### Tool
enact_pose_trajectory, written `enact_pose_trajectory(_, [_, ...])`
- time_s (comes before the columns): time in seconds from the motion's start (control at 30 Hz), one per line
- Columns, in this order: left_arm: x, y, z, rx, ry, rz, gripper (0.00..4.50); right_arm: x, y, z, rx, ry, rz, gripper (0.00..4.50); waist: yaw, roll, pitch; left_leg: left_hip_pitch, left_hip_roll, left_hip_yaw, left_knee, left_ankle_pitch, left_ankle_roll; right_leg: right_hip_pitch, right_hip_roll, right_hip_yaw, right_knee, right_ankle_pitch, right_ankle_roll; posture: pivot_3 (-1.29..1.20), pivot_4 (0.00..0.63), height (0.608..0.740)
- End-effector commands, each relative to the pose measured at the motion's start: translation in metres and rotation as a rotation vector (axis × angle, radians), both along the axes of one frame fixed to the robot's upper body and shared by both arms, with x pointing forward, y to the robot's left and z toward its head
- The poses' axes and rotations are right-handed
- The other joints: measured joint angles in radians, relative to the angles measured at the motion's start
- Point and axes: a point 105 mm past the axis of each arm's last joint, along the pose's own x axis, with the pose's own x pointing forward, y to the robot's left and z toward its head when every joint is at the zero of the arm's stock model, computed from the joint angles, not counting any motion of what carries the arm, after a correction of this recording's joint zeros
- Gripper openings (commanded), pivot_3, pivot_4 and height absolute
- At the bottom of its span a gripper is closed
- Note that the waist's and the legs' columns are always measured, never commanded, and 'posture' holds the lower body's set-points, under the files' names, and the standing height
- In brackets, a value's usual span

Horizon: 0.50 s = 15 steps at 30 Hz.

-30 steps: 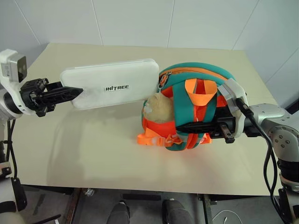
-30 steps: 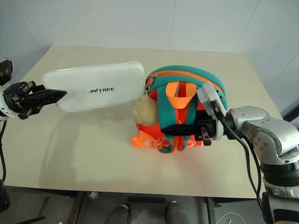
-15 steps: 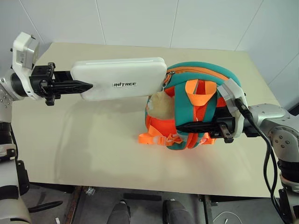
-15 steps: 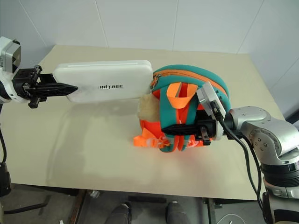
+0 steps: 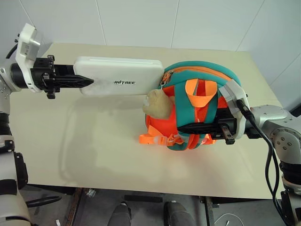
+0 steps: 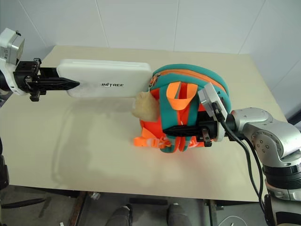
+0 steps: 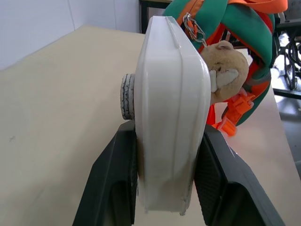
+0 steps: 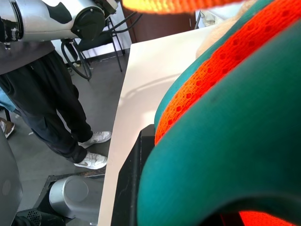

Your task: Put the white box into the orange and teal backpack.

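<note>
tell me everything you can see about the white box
The flat white rectangular box looks like smooth hard plastic, with rounded corners, a seam running around its thin edge and dark "UNITREE" lettering on its broad face. The left gripper is shut on one short end, a black finger on each broad face, holding it lifted off the beige table, roughly level. Its far end reaches the zipper of the orange and teal fabric backpack, above the beige plush toy; it isn't inside yet.

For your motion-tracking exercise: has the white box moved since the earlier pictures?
Yes. The white box, held by the left end effector, has turned roughly parallel to the table's far edge, its end at the backpack.
</note>
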Motion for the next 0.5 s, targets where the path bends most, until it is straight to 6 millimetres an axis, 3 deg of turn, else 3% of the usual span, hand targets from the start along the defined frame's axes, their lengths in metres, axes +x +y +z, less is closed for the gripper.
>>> enact_pose_trajectory(0.03, [-0.016,-0.011,0.009,0.051,-0.016,-0.14,1.27,-0.006,-0.003,0.012,0.009,-0.069,0.006,0.0,0.0,0.0,0.0,0.0,0.0,0.0,0.0,0.0,0.0,0.0,0.0,0.0,0.0,0.0,0.0,0.0,0.15,0.74])
enact_pose_trajectory(0.27, [-0.024,-0.027,0.007,0.134,-0.008,-0.211,1.27,-0.004,-0.002,0.011,0.011,-0.069,0.006,0.0,0.001,0.0,0.0,0.0,0.0,0.0,0.0,0.0,0.0,0.0,0.0,0.0,0.0,0.0,0.0,0.0,0.15,0.74])
enact_pose_trajectory(0.5, [-0.016,-0.042,0.005,0.248,-0.031,-0.222,1.27,-0.002,0.0,0.011,0.013,-0.068,0.01,0.0,0.0,0.0,0.0,0.0,0.0,0.0,0.0,0.0,0.0,0.0,0.0,0.0,0.0,0.0,0.0,0.0,0.15,0.74])
